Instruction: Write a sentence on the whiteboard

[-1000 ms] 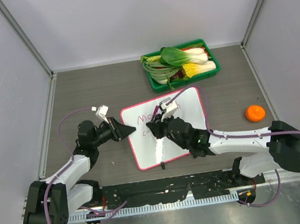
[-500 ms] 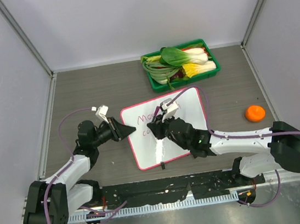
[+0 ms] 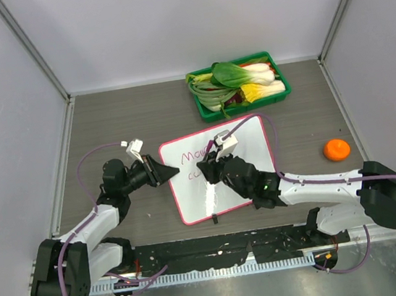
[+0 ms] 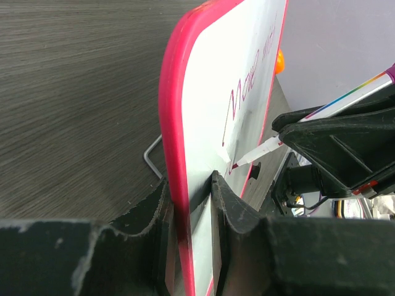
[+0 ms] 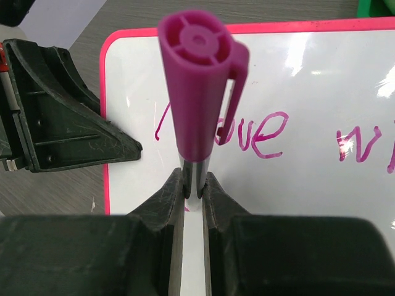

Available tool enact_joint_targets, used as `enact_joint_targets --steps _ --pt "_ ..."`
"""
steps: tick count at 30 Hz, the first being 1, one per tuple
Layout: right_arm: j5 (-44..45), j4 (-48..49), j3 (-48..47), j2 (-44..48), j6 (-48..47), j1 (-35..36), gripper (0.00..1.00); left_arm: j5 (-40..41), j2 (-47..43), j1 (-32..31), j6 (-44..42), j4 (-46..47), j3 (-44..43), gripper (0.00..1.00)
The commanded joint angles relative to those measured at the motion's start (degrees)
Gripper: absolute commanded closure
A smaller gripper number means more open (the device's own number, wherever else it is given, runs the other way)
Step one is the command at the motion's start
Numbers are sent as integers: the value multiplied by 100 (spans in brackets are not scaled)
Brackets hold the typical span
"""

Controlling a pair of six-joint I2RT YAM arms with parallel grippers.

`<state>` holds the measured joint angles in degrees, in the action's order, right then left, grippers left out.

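The whiteboard [image 3: 251, 150], white with a pink-red frame, lies tilted in the middle of the table. My left gripper [image 3: 170, 172] is shut on its left edge; in the left wrist view the fingers [image 4: 188, 185] clamp the pink frame [image 4: 176, 111]. My right gripper [image 3: 209, 170] hovers over the board's left half, shut on a magenta marker [image 5: 199, 80] that stands upright. The marker's tip [image 4: 247, 158] touches the white surface below the magenta word "Move" [image 5: 259, 132]. More magenta letters sit to the right [image 5: 361, 145].
A green tray [image 3: 284, 82] of bok choy stands at the back, just beyond the board. An orange [image 3: 336, 149] lies at the right. Grey walls close in the table on three sides. A small black foot [image 3: 214, 219] sticks out at the board's near edge.
My right gripper has edged slightly to the right over the board with the marker. The left gripper and the whiteboard have not moved.
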<state>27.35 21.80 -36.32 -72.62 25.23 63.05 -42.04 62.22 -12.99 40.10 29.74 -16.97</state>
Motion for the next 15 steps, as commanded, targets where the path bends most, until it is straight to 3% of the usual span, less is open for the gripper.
enact_joint_targets --steps 1,15 --pt "437 43 -200 55 -124 -38 99 495 10 16 -661 -267 97 100" --pt "209 88 -543 -209 -150 -56 99 486 1 16 -661 -284 98 100"
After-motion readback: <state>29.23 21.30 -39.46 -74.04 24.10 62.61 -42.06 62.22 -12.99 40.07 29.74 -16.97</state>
